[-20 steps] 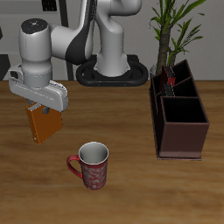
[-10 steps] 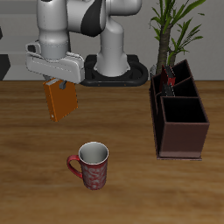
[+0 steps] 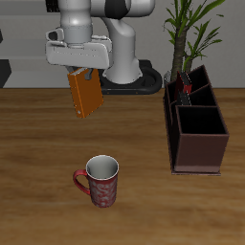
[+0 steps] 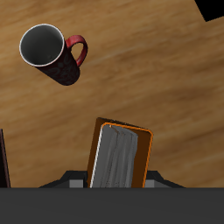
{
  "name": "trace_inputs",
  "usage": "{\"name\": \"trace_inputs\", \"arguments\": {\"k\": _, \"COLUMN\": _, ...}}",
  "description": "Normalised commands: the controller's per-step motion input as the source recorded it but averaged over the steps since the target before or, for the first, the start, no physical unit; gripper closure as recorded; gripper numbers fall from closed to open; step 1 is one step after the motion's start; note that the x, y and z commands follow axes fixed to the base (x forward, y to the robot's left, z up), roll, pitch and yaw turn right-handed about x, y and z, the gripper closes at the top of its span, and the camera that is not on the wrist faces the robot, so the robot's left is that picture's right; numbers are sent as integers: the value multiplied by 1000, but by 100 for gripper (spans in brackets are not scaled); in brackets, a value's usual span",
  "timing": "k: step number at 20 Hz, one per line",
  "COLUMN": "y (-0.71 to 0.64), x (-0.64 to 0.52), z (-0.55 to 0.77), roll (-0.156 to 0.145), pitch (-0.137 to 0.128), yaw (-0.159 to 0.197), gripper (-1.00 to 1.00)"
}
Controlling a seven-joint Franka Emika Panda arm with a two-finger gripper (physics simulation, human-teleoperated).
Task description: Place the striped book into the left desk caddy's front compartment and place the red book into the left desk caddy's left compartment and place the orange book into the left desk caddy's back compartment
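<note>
Nearest the table's front edge we see a dark red patterned mug (image 3: 100,180) with a pale inside, standing upright on the wood-grain table (image 3: 38,191); its rim shows as a round ring in the wrist view (image 4: 44,45). Farther back, our gripper (image 3: 83,69) has its jaws pinched on the top of the orange book (image 3: 84,94), a flat bright rectangle with grey page edges (image 4: 118,157), hanging slightly tilted, clear above the table. The left desk caddy (image 3: 198,134), a dark boxy organiser with black dividers, sits well apart from the book, and a red book (image 3: 191,91) stands in its rear part. A leafy plant (image 3: 189,29) rises behind.
</note>
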Motion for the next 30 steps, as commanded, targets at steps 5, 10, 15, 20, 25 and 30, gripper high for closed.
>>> {"name": "trace_inputs", "arguments": {"k": 5, "y": 276, "x": -76, "z": 186, "roll": 15, "pitch": -5, "yaw": 35, "gripper": 100}}
{"name": "trace_inputs", "arguments": {"k": 10, "y": 337, "x": -231, "z": 101, "roll": -4, "pitch": 2, "yaw": 20, "gripper": 100}}
{"name": "trace_inputs", "arguments": {"k": 15, "y": 466, "x": -344, "z": 34, "roll": 29, "pitch": -59, "yaw": 23, "gripper": 100}}
{"name": "trace_inputs", "arguments": {"k": 20, "y": 265, "x": -300, "z": -46, "roll": -45, "pitch": -43, "yaw": 32, "gripper": 100}}
{"name": "trace_inputs", "arguments": {"k": 25, "y": 214, "x": -295, "z": -54, "roll": -4, "pitch": 10, "yaw": -17, "gripper": 100}}
{"name": "trace_inputs", "arguments": {"k": 30, "y": 383, "x": -225, "z": 44, "roll": 55, "pitch": -10, "yaw": 29, "gripper": 100}}
